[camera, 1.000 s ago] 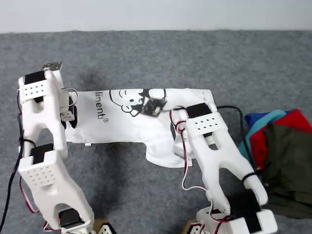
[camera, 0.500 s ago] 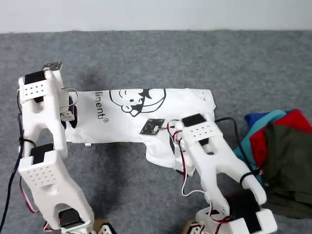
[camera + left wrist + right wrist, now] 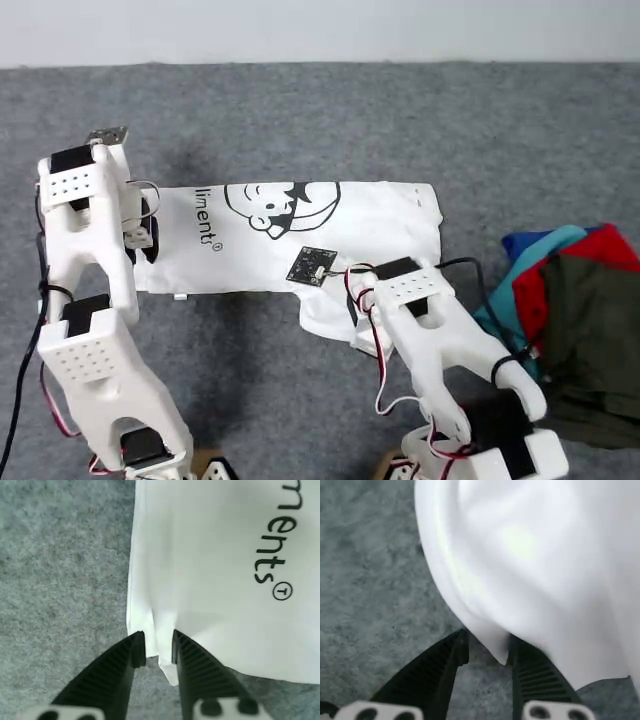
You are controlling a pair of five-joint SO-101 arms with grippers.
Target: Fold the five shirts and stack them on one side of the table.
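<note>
White shirt (image 3: 300,240) lies spread mid-table, partly folded. Left gripper (image 3: 155,647) is narrow, pinching the shirt's corner edge. Right gripper (image 3: 487,647) is part open, closing on a bunched fold at the near flap. Risk: the left bite looks thin (barely the hem), so a pull could slip the cloth free, and uneven pulls would skew the fold. The pile of coloured shirts (image 3: 570,320) sits apart at the right edge. The table (image 3: 400,120) has a grey felt-like surface that may drag the cloth. Pale wall (image 3: 320,30) behind.

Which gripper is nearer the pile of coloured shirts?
Right. The right gripper is closing on the white shirt at its end toward the pile; the left gripper holds the shirt's opposite end, farther off.
</note>
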